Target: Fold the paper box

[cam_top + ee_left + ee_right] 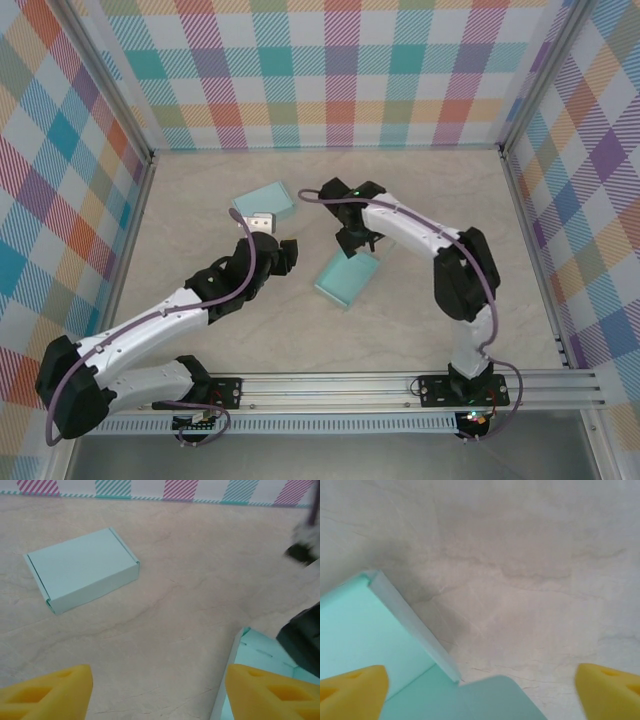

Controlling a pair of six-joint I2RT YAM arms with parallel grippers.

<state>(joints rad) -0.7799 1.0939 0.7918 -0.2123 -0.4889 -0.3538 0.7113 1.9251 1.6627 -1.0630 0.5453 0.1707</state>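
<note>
A partly folded teal paper box (348, 278) lies in the middle of the table, its far end under my right gripper (352, 240). In the right wrist view its upright side wall (415, 625) and a rounded flap (495, 700) lie between my wide-apart yellow fingertips (352, 692); the right gripper (480, 695) is open and grips nothing. My left gripper (280, 252) hovers just left of that box. It is open (160, 692) over bare table, its right fingertip (272, 692) in front of the box's edge (260, 652).
A second teal box (265, 203), closed, rests at the back left, also seen whole in the left wrist view (82, 570). Checked walls (330, 70) ring the marble tabletop (450, 200). The right arm's dark body (302, 640) shows at the left wrist view's right edge.
</note>
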